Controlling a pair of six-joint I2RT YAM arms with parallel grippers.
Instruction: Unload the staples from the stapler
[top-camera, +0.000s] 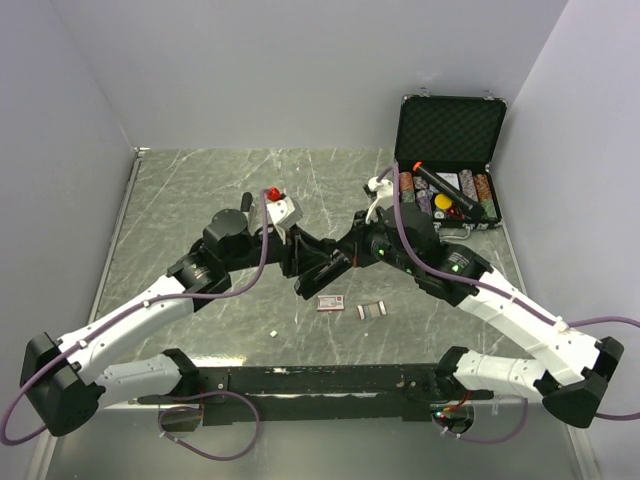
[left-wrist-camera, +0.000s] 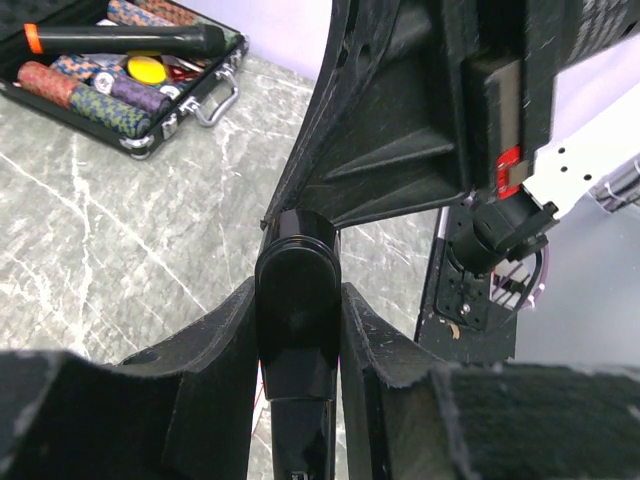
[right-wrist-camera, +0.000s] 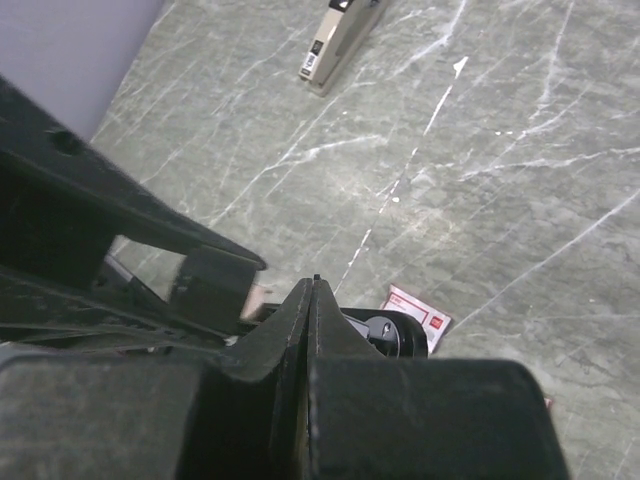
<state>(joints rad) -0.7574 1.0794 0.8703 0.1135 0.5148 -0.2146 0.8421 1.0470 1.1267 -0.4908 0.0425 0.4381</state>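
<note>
The black stapler (top-camera: 322, 270) is held above the table's middle, between my two grippers. In the left wrist view my left gripper (left-wrist-camera: 298, 330) is shut on the stapler (left-wrist-camera: 296, 300), one finger on each side of its rounded end. My right gripper (right-wrist-camera: 314, 290) is shut, its fingers pressed flat together with only a tiny dark tip showing between them. It sits right over the stapler's end (right-wrist-camera: 388, 332). From above, the left gripper (top-camera: 300, 262) and right gripper (top-camera: 345, 257) meet at the stapler. A small flat box with a grey-tan middle lies on the table.
A small red-and-white box (top-camera: 331, 301) lies under the grippers, left of the grey-tan box, and also shows in the right wrist view (right-wrist-camera: 418, 306). An open black case (top-camera: 450, 170) with chips and a black orange-ended tube (top-camera: 445, 188) stands back right. A tiny white bit (top-camera: 272, 331) lies near front.
</note>
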